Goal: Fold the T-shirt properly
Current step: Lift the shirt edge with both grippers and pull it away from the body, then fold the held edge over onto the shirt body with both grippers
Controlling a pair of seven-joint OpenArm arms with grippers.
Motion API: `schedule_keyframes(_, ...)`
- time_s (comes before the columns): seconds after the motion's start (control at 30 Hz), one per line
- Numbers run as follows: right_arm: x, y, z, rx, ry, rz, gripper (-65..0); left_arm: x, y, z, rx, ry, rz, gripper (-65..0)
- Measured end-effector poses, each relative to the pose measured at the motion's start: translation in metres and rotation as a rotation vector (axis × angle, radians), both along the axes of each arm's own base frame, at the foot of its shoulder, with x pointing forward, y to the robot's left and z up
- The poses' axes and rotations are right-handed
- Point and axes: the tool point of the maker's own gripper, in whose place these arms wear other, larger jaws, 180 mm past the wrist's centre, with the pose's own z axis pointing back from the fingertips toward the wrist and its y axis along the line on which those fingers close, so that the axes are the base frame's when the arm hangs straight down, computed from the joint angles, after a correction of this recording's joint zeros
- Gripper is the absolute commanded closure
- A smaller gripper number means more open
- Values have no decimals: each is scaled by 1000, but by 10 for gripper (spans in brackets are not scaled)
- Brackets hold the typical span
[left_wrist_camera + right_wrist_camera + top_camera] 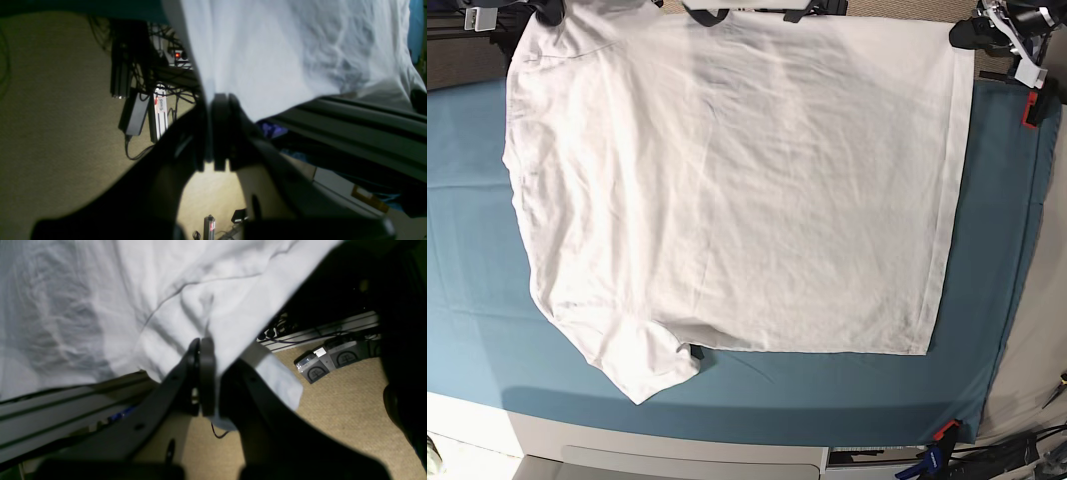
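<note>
A teal-covered table (477, 300) carries the white T-shirt (757, 200), spread wide across its cloth.

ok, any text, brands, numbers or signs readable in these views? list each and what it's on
No full word, number or brand reads clearly.
Two square grey boxes on the floor: each bears a round dark emblem, its inner mark too blurred to name.
Long box with white label, black and red print: too small to read.
White T-shirt: no print on the visible cloth.
</note>
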Motion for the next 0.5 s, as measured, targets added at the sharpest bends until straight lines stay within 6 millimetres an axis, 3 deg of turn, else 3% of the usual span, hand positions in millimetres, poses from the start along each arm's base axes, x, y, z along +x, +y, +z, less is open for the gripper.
schedule_keyframes(0.2, 4, -8, 12, 5, -44, -34, 0, 3, -3, 2, -13, -22, -6, 0)
schedule_keyframes(0.3, 9, -9, 14, 10, -66, -38, 0, 15, -8, 10, -9, -69, -32, 0)
schedule_keyframes(0.5, 53, -10, 19, 9, -205, -37, 0, 46, -11, 22, 4, -173, -58, 0)
